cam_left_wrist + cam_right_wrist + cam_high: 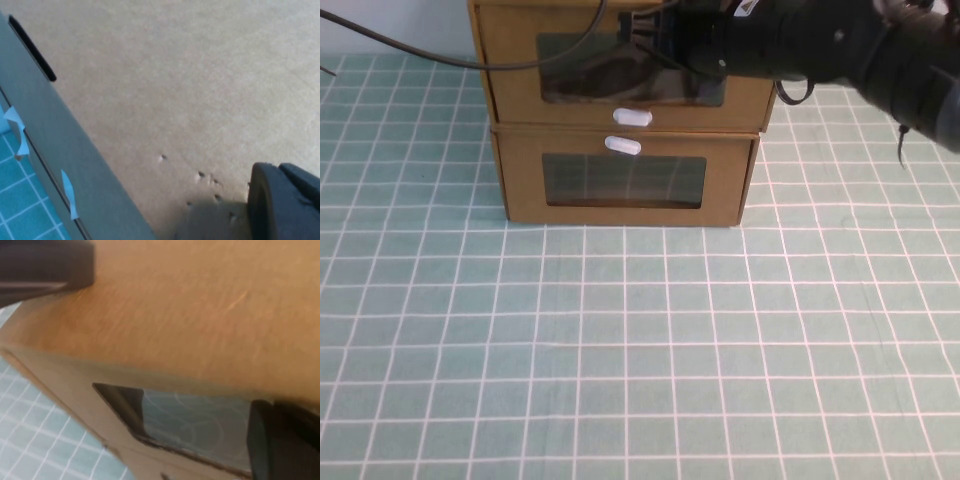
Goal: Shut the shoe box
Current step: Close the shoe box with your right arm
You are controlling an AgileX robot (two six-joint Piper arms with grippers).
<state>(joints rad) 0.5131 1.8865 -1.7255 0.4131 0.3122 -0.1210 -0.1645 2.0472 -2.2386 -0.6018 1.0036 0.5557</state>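
Observation:
The shoe box (620, 70) is the upper of two stacked brown cardboard boxes, with a clear window and a white pull tab (631, 117) below it. Its drawer front stands about flush with the box under it. My right arm reaches in from the right across its top, with the right gripper (665, 45) at the top front edge above the window. The right wrist view shows the box top, the window (190, 420) and the right gripper (285, 440). My left gripper (285, 205) sits close against the box's flat cardboard top (190, 90).
The lower cardboard box (625, 180) has its white tab (622, 146) above its window. Both stand at the back of a green checked tablecloth (640, 350). A black cable (410, 50) runs in from the left.

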